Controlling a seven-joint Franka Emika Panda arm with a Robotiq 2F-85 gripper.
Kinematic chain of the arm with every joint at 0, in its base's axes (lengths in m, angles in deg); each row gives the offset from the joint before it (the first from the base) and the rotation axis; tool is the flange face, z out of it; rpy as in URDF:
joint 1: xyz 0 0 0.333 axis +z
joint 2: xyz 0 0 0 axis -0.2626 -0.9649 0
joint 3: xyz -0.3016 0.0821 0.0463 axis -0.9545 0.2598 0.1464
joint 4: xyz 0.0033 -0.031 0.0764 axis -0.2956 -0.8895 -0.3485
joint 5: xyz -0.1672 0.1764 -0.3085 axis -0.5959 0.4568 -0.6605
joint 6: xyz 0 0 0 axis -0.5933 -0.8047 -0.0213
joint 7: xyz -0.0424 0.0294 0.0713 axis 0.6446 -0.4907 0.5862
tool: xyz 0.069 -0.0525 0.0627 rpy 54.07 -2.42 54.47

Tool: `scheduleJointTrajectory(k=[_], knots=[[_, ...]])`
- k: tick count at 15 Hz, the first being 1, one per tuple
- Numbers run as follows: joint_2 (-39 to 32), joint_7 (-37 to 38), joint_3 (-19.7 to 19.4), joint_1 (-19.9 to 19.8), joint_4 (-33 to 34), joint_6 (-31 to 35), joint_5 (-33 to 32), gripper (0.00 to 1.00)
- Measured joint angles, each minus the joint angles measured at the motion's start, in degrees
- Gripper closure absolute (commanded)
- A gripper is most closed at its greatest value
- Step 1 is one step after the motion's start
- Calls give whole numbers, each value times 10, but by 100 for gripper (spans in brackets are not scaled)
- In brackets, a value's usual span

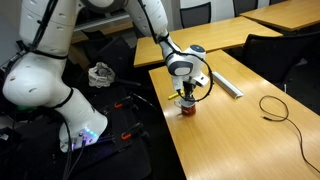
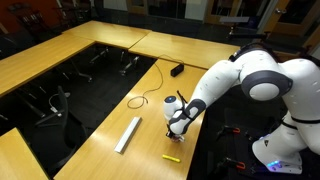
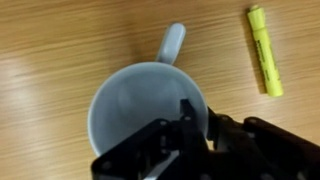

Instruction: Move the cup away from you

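Here the pincer (image 3: 208, 120) clamps the cup (image 3: 130, 105) wall near the table (image 1: 250, 140) edge.

The table (image 3: 60, 40) is showing honey-toned wood grain, the cup (image 3: 135, 105) is appearing pale white in the wrist view, the marker (image 3: 262, 50) is glowing yellow, and the gripper (image 3: 200, 122) is showing black.
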Motion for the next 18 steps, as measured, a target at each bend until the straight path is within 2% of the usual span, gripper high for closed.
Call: scheduleJointTrajectory(k=[6, 16, 17, 18], knots=[[-6, -22, -8, -31, 52, -27, -9, 97], [-93, -20, -8, -35, 230, -183, -22, 97], [-97, -20, -8, -33, 239, -190, -27, 64], [-100, -20, -8, -32, 245, -192, -30, 61]])
